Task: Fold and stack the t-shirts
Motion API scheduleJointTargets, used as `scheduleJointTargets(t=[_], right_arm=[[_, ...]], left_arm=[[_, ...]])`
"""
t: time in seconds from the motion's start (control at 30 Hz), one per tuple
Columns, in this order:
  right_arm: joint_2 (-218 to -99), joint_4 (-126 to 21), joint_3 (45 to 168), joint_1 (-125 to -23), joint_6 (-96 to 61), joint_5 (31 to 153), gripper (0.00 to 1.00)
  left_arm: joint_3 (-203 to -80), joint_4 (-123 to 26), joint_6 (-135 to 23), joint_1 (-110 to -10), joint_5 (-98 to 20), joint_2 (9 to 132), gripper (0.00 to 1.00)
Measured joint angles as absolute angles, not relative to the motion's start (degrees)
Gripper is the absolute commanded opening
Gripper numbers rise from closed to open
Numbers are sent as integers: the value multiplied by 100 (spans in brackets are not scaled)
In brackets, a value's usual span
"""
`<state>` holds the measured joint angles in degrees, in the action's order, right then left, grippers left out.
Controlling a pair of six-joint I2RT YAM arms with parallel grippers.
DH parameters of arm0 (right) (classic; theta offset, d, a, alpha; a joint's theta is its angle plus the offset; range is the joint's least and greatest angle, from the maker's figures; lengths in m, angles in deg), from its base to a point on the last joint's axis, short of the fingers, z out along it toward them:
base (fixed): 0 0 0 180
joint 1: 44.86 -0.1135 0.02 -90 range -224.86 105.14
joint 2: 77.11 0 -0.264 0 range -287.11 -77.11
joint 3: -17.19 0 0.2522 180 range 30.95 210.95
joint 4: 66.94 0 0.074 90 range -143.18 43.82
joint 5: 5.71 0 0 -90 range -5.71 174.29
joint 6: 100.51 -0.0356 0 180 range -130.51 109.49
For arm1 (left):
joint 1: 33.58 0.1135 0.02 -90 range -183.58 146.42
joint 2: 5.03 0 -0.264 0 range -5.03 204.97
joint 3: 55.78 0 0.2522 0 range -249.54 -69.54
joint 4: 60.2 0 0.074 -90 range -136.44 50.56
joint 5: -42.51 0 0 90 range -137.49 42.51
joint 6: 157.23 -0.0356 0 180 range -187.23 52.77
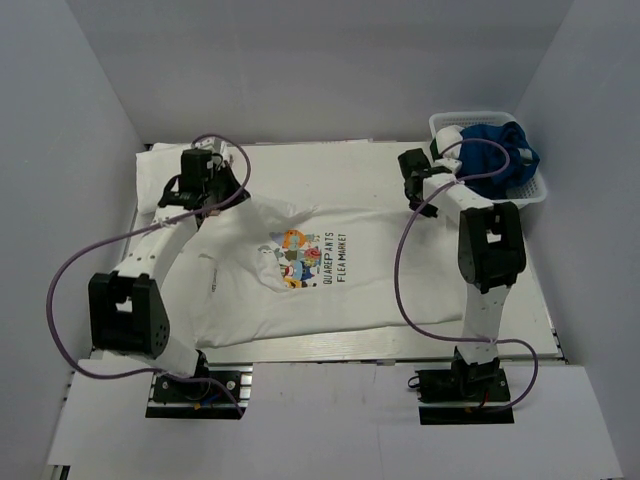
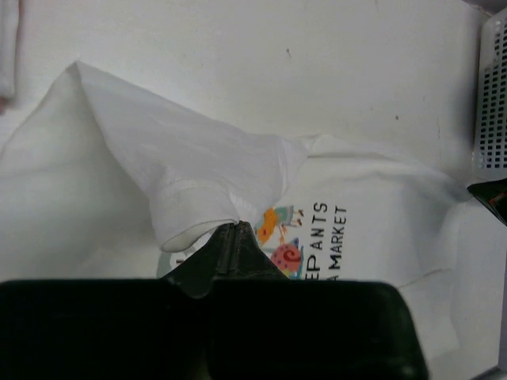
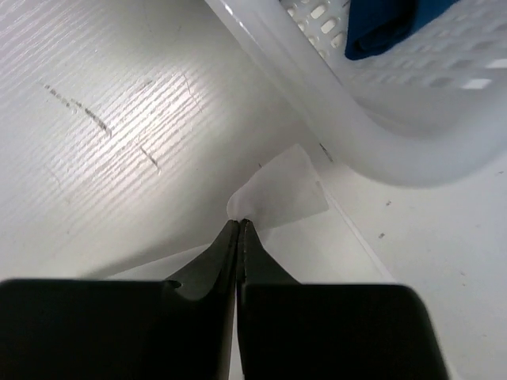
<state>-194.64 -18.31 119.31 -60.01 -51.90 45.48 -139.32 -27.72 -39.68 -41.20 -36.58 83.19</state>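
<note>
Printed t-shirt is lying chest-up in the middle of the table, and both arms have a bit of it. Left gripper is clamped on the sleeve hem at the far left, with that sleeve lifted and draped in toward the cartoon print. Right gripper is pinched tight on a small corner of white fabric, just beside the basket with a blue cloth in it. I'd guess that's the shirt's far hem corner.

My read is this is the first fold, so pretty early in the job. To do it well, move both pinches together at the same height so the far edge comes over as one straight line, not a diagonal. Keep the cloth taut between the two grips, otherwise the middle sags and bunches over the print. The right side's bite looks thin, so go slow or it could slip out. Watch the basket wall too, it's close.
</note>
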Motion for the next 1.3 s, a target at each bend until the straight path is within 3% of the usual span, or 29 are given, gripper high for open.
scheduleJointTargets(t=[0.47,0.93,1.3], right_arm=[[-17080,-2683,9878,-6222,-4582,4699,0],[-16478,-3077,8967,-6224,-4457,5040,0],[-15952,-3112,8403,-6218,-4600,5119,0]], left_arm=[[-12531,-1037,-3041,-4131,-3951,5386,0],[-10889,690,-2073,-4173,-3734,3130,0],[-10314,1577,-1638,-4175,-3671,2781,0]])
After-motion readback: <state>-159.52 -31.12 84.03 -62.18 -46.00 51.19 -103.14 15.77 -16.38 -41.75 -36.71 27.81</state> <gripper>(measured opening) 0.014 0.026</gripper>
